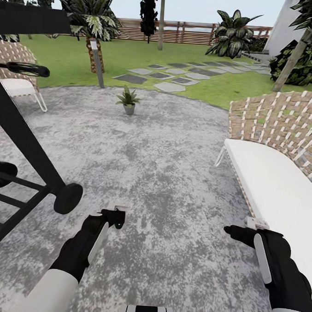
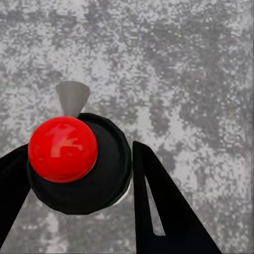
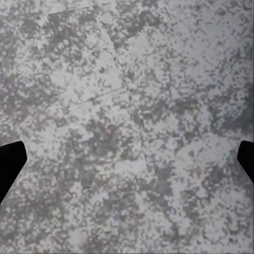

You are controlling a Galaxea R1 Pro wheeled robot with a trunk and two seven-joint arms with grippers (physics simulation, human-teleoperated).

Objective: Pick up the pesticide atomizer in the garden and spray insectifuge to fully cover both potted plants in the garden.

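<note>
Left pincer [image 1: 115,217]: low over the grey speckled paving [image 1: 173,175], clenched on the pesticide atomizer [image 2: 103,182]. In the left wrist view, looking down the black fingers [image 2: 164,206], seen end-on: dark round body, glossy red dome on top, small grey cone-shaped nozzle sticking out on one side. Body seated between the two fingers, one at each flank. In the head view just a dark stub with a whitish bit and a green fleck at the pincer's tip; label not readable.

Right pincer [image 1: 234,233]: released, fingers [image 3: 10,159] spread wide at opposite edges of the right wrist view, bare paving between them. Held low, just beside the white cushion of the woven chair [image 1: 277,135], well apart from the atomizer.

One potted plant [image 1: 128,100]: upright in a small grey pot on the paving, ahead of the left pincer, well apart from it, near the lawn [image 1: 134,57] edge.

Beyond it: grey bollard post [image 1: 98,62], stepping stones [image 1: 170,76], brown slatted fence [image 1: 191,32]. Black wheeled frame [image 1: 31,157] at left, near the left arm.
</note>
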